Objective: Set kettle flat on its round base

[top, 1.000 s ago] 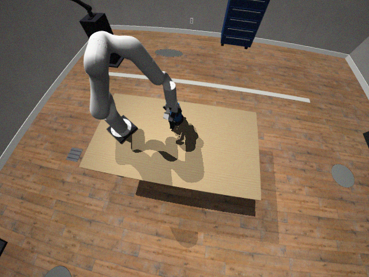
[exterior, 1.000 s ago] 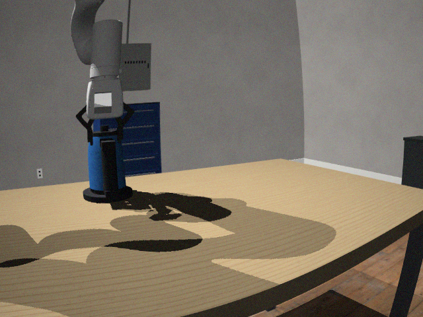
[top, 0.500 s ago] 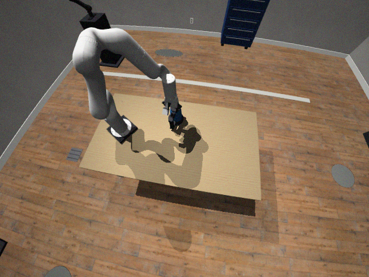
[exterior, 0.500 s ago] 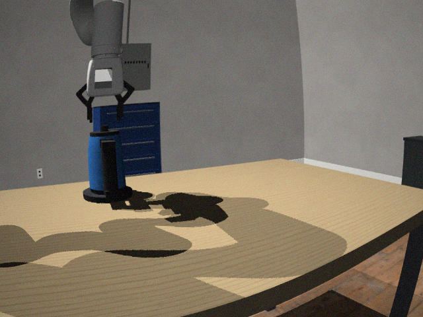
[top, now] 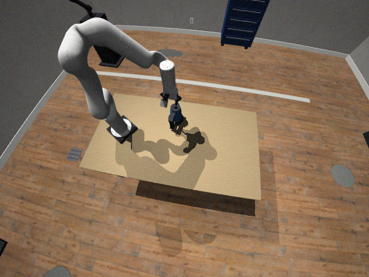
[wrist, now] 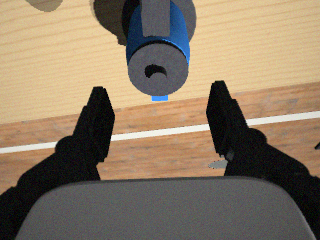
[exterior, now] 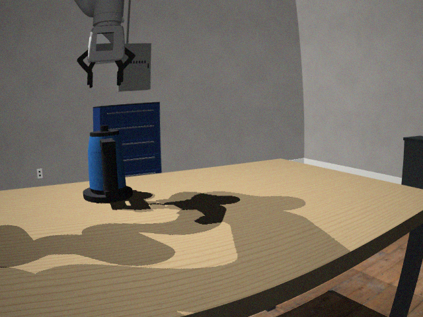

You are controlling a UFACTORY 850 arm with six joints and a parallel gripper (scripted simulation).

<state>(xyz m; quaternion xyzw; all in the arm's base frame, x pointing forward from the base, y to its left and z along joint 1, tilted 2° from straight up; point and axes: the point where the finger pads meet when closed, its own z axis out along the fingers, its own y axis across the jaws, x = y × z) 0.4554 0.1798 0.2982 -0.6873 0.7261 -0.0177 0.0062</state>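
Observation:
The blue kettle with a dark lid, knob and upright handle bar stands upright on its dark round base on the tan table. It also shows in the overhead view and in the wrist view, seen from above. My gripper hangs well above the kettle, clear of it, with its fingers open and nothing between them. In the wrist view the two black fingers stand wide apart, with the kettle's lid beyond them.
The arm's mount sits at the table's left side. A blue drawer cabinet stands by the back wall. A dark cabinet is off the table's right edge.

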